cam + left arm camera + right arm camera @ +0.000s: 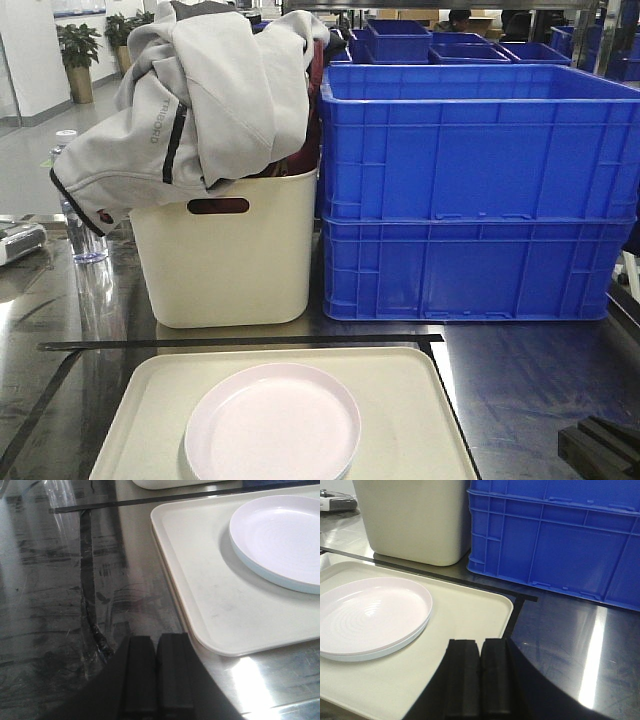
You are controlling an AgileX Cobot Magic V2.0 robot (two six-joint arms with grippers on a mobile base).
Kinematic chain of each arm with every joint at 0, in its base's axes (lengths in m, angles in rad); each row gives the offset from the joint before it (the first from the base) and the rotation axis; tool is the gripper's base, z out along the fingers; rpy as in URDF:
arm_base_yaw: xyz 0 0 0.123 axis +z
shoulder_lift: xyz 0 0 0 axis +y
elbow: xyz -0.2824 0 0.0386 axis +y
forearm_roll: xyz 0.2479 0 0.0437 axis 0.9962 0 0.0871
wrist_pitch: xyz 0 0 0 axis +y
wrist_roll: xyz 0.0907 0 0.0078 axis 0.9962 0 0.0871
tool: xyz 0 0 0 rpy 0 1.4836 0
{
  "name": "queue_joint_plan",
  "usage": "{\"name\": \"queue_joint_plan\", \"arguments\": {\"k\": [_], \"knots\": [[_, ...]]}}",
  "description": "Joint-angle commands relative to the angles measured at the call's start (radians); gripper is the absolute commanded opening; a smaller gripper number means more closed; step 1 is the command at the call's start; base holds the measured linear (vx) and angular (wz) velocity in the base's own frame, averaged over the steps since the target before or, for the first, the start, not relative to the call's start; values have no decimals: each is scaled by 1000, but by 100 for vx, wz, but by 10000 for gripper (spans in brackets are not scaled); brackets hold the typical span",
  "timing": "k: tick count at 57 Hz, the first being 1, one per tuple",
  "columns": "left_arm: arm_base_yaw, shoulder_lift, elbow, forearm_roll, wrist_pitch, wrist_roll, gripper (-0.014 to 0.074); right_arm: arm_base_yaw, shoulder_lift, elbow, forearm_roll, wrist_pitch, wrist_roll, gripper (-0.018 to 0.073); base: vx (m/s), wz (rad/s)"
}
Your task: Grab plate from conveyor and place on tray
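Note:
The pale pink plate [272,421] lies flat on the cream tray [410,410] at the front of the steel table. It also shows in the left wrist view as the plate [280,537] on the tray [210,595], and in the right wrist view as the plate [370,615] on the tray [465,615]. My left gripper [157,639] is shut and empty over the table, just left of the tray's near corner. My right gripper [480,642] is shut and empty over the table beyond the tray's right edge, to the right of the plate. The conveyor is out of view.
A cream tub [230,255] stuffed with a grey jacket [200,100] stands behind the tray. Stacked blue crates [475,190] sit to its right. A clear bottle [85,235] stands at the left. Black tape lines [240,342] mark the table.

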Motion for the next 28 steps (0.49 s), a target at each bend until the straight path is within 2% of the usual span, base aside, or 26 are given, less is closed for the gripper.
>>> {"name": "queue_joint_plan", "arguments": {"k": [1, 12, 17, 21, 28], "knots": [[-5, 1, -28, -11, -71, -8, 0, -3, -6, -27, -6, -90, -2, -9, 0, 0], [-5, -4, -21, -5, -100, 5, 0, -3, -6, -27, -6, -82, -3, -9, 0, 0], [-5, -70, 26, 0, -174, 63, 0, -3, -6, -27, -6, -82, -3, -9, 0, 0], [-5, -164, 120, -11, -295, 91, 1, -3, -6, -27, -6, -82, -3, -9, 0, 0], [-5, -340, 356, -11, -535, 78, 0, -3, -6, -27, -6, -82, -3, -9, 0, 0]]}}
